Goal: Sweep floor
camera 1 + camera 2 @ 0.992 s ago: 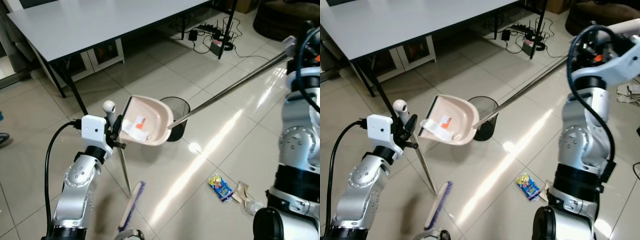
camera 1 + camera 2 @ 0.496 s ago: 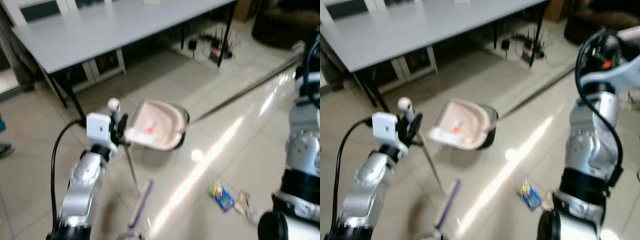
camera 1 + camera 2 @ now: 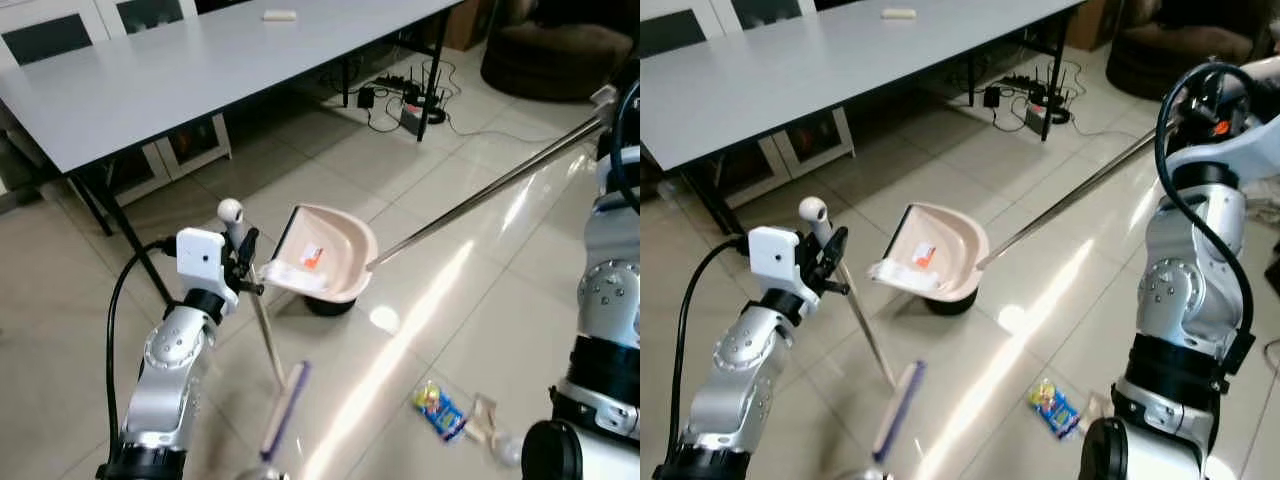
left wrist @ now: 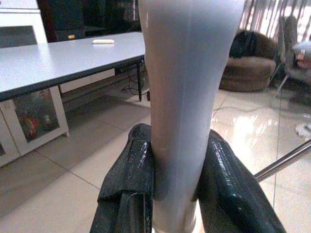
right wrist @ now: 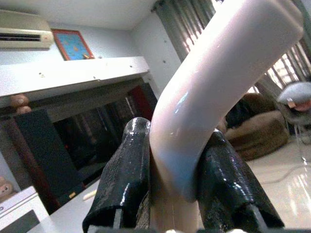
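Tiled floor spreads below. Left gripper clamps broom; right gripper clamps dustpan handle. Tip pan forward, twelve o'clock, over bin.

Glossy tiled floor throws glare, dustpan is smooth pale plastic on a shiny metal pole, table top matt grey, gripper fingers black, textured, slightly shiny.
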Robot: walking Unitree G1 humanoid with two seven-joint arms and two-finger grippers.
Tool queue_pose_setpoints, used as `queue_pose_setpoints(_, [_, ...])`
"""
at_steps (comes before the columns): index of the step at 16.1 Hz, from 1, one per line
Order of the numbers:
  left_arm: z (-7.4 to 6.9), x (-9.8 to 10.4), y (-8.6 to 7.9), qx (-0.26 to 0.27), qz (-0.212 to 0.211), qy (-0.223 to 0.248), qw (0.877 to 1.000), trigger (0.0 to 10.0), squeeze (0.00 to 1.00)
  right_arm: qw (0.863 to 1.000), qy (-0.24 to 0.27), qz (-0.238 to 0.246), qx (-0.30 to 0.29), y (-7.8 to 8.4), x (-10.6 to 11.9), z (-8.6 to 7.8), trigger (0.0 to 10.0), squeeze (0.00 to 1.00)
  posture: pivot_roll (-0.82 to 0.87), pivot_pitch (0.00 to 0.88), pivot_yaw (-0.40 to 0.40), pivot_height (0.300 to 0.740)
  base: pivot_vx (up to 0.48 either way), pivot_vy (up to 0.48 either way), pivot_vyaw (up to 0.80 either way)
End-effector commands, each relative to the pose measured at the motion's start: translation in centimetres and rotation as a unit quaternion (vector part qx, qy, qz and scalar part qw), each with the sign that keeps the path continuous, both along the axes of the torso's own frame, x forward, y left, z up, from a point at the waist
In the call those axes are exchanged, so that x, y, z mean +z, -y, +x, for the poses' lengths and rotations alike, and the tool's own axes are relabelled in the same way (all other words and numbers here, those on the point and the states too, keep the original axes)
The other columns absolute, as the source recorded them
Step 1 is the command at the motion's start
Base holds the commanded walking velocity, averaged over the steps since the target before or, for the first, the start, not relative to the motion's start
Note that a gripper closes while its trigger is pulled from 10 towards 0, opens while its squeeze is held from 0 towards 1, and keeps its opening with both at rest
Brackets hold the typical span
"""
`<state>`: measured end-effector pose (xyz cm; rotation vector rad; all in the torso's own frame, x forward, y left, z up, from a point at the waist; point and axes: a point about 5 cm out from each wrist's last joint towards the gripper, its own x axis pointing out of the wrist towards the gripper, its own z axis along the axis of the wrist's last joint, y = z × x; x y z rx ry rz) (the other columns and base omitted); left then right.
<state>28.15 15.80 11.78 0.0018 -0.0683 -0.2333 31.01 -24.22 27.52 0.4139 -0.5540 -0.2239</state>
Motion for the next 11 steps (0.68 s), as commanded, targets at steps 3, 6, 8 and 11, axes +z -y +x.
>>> queue_pose_setpoints(3, [0.24,0.80,-0.98,0.016,0.016,0.019,1.000,10.0,0.00,0.999,0.033,0.014,0.028,-1.29,1.27,0.25,10.0,0.00,-0.02,0.038,0.022,0.740,0.420,0.000,0.00])
queue_pose_setpoints(6, [0.14,0.72,-0.96,0.014,0.017,0.019,1.000,10.0,0.00,0.999,0.029,0.011,0.026,-1.35,1.08,0.25,10.0,0.00,-0.02,0.046,0.022,0.740,0.419,0.000,0.00])
queue_pose_setpoints(8, [-0.07,0.53,-1.23,0.017,0.019,0.016,1.000,10.0,0.00,0.999,0.032,0.008,0.026,-1.47,1.16,0.30,10.0,0.00,-0.02,0.046,0.023,0.740,0.420,0.000,0.00])
queue_pose_setpoints(11, [-0.43,0.26,-1.72,0.019,0.024,0.012,0.999,10.0,0.00,0.999,0.031,0.010,0.019,-1.34,0.88,0.40,10.0,0.00,-0.01,0.046,0.022,0.740,0.416,0.000,0.00])
